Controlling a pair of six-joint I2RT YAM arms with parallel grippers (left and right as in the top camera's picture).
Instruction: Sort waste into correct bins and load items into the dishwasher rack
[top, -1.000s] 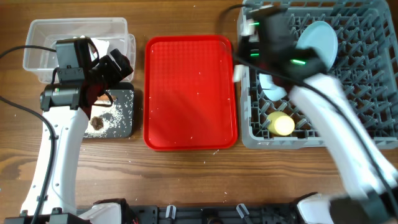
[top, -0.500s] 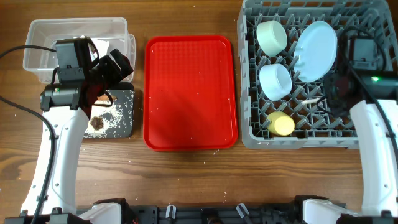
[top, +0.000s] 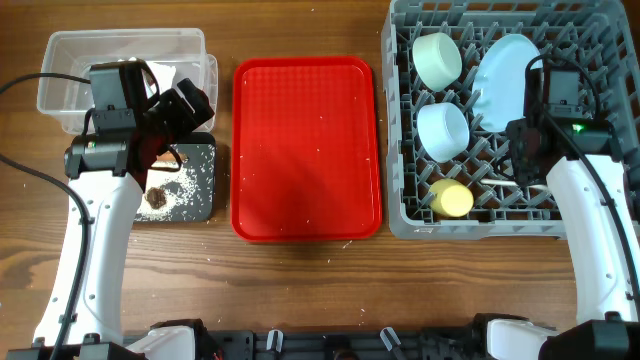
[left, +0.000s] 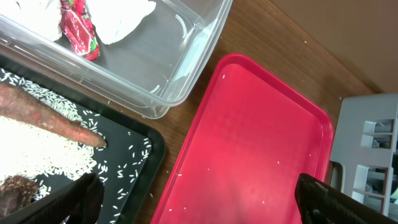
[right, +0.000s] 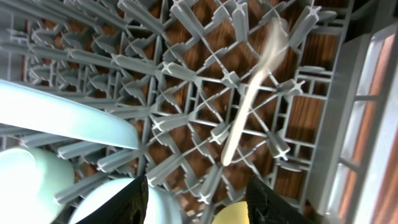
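Observation:
The grey dishwasher rack (top: 600, 60) holds the pale blue plate (top: 508, 70), two bowls (top: 437, 58) (top: 443, 130) and the yellow cup (top: 452, 200). The white spoon (right: 255, 93) lies on the rack's grid floor. My right gripper (top: 525, 150) hangs open and empty over the rack, just above the spoon (right: 199, 208). My left gripper (top: 185, 110) is wide open and empty (left: 199, 205) over the black tray (top: 200, 200) and clear tub (top: 60, 60). The tub holds a red-and-white wrapper (left: 78, 31) and white paper (left: 124, 15). The tray holds the carrot-shaped stick (left: 50, 118), rice (left: 31, 149) and a dark lump (top: 156, 198).
The red tray (top: 305, 150) lies between the bins and the rack, with a few stray rice grains on it. A few grains lie on the wooden table (top: 300, 290) by the trays. The rack's upright pegs stand close around my right gripper.
My right arm swung from the rack's back left to its right side, then shifted slightly left. The spoon now lies free in the rack. The left arm has not moved.

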